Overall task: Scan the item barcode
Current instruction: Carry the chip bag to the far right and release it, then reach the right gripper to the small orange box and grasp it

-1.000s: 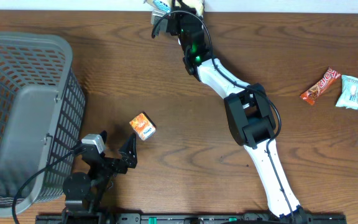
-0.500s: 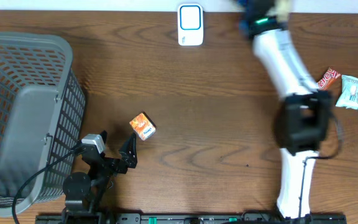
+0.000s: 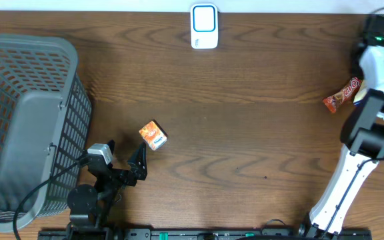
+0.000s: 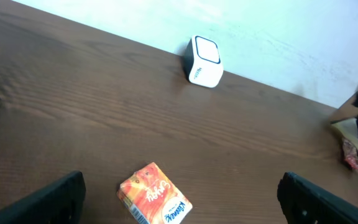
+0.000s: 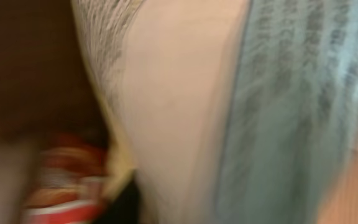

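Observation:
A white scanner [image 3: 204,27] with a blue-rimmed face stands at the table's far edge; the left wrist view shows this scanner [image 4: 204,61] too. An orange carton [image 3: 153,135] lies flat, its barcode along one side. My left gripper [image 3: 125,155] sits just short of it, open, the carton [image 4: 155,198] between and ahead of its fingers, untouched. My right gripper [image 3: 375,25] is at the far right edge beside a red candy bar [image 3: 342,95]. Its wrist view is a blur of a pale and teal packet [image 5: 229,112] and a red wrapper [image 5: 61,180]; one black fingertip shows at the bottom.
A large grey mesh basket [image 3: 25,43] fills the left side of the table. The right arm's white links [image 3: 352,167] run along the right edge. A white wall [image 4: 278,37] stands behind the scanner.
My right arm has swung from the scanner at the far centre to the far right edge, over the snacks there. The scanner is now uncovered. The left arm and carton have not moved.

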Available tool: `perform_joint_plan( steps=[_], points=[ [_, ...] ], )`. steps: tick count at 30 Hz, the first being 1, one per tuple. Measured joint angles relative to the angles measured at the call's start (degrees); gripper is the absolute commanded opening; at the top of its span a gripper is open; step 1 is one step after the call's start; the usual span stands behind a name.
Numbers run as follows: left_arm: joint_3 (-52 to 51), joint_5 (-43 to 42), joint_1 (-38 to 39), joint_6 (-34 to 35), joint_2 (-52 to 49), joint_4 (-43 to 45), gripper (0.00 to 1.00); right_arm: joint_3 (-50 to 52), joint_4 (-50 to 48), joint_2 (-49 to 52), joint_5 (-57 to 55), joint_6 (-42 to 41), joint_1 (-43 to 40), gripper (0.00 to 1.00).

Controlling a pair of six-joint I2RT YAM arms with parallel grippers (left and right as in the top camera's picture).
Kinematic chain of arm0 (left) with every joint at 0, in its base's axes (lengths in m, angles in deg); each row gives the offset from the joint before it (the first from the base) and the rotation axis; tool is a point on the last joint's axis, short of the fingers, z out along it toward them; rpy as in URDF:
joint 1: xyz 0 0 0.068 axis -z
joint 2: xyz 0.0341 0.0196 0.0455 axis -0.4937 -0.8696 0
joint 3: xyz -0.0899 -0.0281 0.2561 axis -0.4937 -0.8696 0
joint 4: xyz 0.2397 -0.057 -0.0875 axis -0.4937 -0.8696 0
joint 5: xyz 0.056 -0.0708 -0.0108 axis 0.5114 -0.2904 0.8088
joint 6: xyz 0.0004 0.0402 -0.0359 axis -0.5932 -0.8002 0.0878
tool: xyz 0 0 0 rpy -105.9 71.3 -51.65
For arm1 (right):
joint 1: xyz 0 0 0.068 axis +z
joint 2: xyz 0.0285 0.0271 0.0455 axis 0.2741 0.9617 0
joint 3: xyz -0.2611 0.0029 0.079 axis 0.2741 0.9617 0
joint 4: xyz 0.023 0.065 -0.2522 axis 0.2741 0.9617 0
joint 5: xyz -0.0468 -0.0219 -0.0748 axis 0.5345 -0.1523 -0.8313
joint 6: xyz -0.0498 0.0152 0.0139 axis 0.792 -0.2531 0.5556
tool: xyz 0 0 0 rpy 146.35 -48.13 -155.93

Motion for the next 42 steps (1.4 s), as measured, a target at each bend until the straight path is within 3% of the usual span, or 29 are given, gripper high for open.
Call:
perform_joint_plan(
  steps=[5, 12, 19, 23, 32, 38, 39, 42],
  points=[
    [0.0, 0.0, 0.0, 0.0, 0.0, 0.0, 0.98, 0.0, 3.1, -3.0, 2.7, -6.1, -1.3, 0.99],
    [0.0, 0.0, 0.0, 0.0, 0.0, 0.0, 0.98, 0.0, 6.9, -15.8, 16.4, -14.0, 1.2, 0.99],
    [0.0, 0.0, 0.0, 0.0, 0.0, 0.0, 0.98, -0.7, 15.5, -33.2, 24.7, -24.6, 9.1, 0.99],
    [0.0, 0.0, 0.0, 0.0, 0.0, 0.0, 0.98, -1.2, 19.2, -38.2, 28.9, -31.4, 15.2, 0.99],
    [0.0, 0.0, 0.0, 0.0, 0.0, 0.0, 0.98, -0.9, 25.9, -37.4, 45.7, -37.0, 29.9, 0.99],
    [0.0, 0.0, 0.0, 0.0, 0.0, 0.0, 0.98, 2.8, 25.6, -33.5, 49.2, -37.5, 41.1, 0.98],
    [0.0, 0.0, 0.0, 0.0, 0.0, 0.0, 0.98, 3.7, 25.2, -32.6, 49.3, -37.5, 42.6, 0.96],
    [0.0, 0.0, 0.0, 0.0, 0.0, 0.0, 0.98, 7.2, 22.5, -28.5, 49.9, -37.6, 47.7, 0.77]
  ],
)
